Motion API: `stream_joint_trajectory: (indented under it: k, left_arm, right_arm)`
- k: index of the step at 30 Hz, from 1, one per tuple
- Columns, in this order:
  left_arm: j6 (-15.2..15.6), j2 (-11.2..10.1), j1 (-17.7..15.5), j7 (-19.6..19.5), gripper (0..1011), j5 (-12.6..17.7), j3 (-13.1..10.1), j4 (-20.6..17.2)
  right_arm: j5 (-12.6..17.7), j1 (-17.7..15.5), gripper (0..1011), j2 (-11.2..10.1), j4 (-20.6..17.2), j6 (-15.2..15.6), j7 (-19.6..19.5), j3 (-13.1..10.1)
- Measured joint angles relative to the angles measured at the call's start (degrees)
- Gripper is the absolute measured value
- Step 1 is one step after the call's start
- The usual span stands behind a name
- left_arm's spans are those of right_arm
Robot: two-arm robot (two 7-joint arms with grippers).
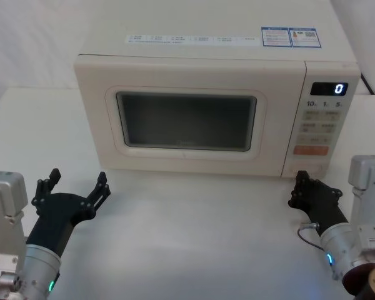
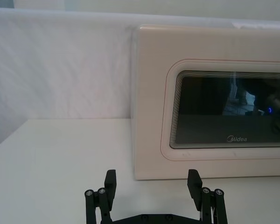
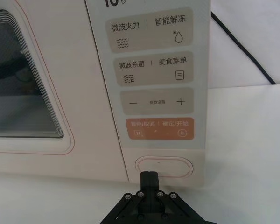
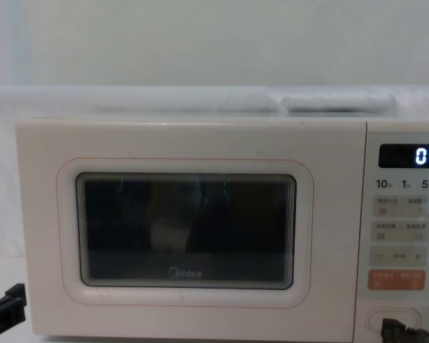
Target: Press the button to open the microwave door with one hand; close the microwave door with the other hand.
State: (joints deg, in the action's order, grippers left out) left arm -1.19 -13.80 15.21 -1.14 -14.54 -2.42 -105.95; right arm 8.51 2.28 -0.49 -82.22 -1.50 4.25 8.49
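The right gripper (image 3: 149,179) has its fingers pressed together, tip just before the button (image 3: 164,166) at the panel's foot. The left gripper (image 2: 152,183), fingers spread wide and empty, hovers before the shut microwave door (image 1: 186,122).

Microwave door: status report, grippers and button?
Microwave door shut. Right gripper closed, just short of the button, not yet pressing. Left gripper open, waiting off the door's left corner. Nothing in the way.
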Motion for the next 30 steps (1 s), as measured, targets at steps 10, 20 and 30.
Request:
stream_joint_trajectory:
  k: [10,20,30]
  left_arm:
    - [0.0,0.0,0.0,0.0,1001,0.0,0.0,0.0]
    - [0.0,0.0,0.0,0.0,1001,0.0,0.0,0.0]
    - [0.0,0.0,0.0,0.0,1001,0.0,0.0,0.0]
  right_arm:
    - [-1.0,1.2,0,0.3,1.6,-0.6,0.0,0.0]
    - [-2.1,2.4,0,0.4,3.0,-1.2,0.1,0.0]
    - [-2.9,3.3,0,0.5,4.1,-1.4,0.1,-0.1]
